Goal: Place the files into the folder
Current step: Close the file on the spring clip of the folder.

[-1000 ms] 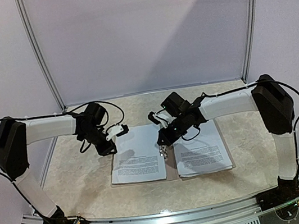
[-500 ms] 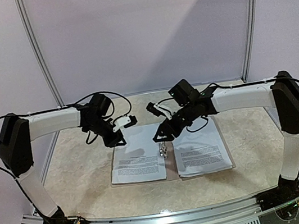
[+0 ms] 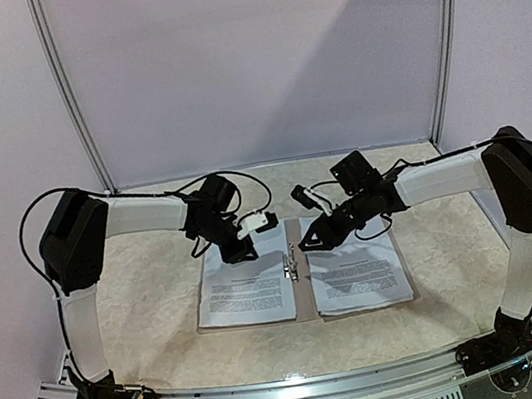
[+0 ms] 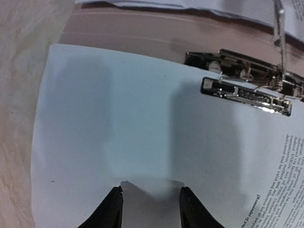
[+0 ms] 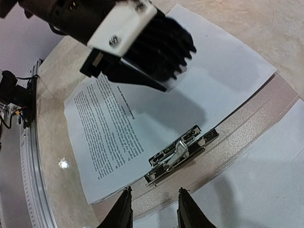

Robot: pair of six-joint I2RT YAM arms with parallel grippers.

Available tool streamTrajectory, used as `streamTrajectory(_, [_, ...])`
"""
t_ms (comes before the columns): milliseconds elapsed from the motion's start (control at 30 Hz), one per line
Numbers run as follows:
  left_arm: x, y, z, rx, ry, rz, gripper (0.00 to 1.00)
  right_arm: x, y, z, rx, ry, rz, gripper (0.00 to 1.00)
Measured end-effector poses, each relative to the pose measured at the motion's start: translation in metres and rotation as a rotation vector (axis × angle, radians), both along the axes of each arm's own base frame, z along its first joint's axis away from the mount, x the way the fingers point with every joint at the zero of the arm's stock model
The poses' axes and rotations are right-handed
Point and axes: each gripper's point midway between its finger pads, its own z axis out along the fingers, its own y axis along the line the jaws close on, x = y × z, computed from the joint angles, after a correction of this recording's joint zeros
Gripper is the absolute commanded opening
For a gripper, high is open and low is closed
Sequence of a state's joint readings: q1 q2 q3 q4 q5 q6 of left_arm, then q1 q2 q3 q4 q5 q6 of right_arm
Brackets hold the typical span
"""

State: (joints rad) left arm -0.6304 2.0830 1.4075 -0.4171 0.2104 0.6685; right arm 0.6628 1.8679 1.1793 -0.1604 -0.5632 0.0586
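On the table the folder lies opened flat, and the files already rest inside it. One pile is on the left half and the right-hand pile is on the other.

The left pincer hangs low over the blank far margin of the left pile. Its fingers are parted and nothing is caught between them. Whether the tips touch the paper cannot be told.

Just to its right, along the spine, sits the metal clip. Its bar lies across the inner edge of the left pile and a thin lever appears to stand up from it.

The right pincer hovers just right of the clip, near the spine, likewise released and empty.

The loading itself looks done, so the step in hand seems to be securing the sheets at the clip. The next move probably calls for the left pincer to steady the paper while the right one comes down squarely on the lever. The aim must be fine, since the lever is narrow and a slip could skew the floppy sheets. After that the cover must be shut.
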Motion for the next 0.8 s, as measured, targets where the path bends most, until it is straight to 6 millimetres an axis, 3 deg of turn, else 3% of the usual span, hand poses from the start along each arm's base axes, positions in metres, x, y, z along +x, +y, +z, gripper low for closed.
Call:
streamTrajectory(67, [-0.002,-0.001,-0.011,0.009,0.018,0.002,0.42,0.002,0.004,0.003,0.028,-0.007,0.008,0.29])
streamTrajectory(167, [0.0,-0.005,-0.01,0.001,0.007,0.001,0.42,0.006,0.008,0.005,0.061,-0.015,0.015,0.28])
streamTrajectory(333, [0.0,-0.011,-0.01,-0.004,0.003,-0.003,0.42,0.01,0.01,-0.011,0.07,0.013,0.017,0.29])
streamTrajectory(600, [-0.001,-0.015,-0.01,-0.006,0.003,-0.005,0.42,0.013,0.014,-0.016,0.086,0.024,0.01,0.14])
streamTrajectory(800, [-0.001,-0.016,-0.01,-0.005,0.0,-0.005,0.42,0.022,0.01,-0.019,0.088,0.03,-0.018,0.11])
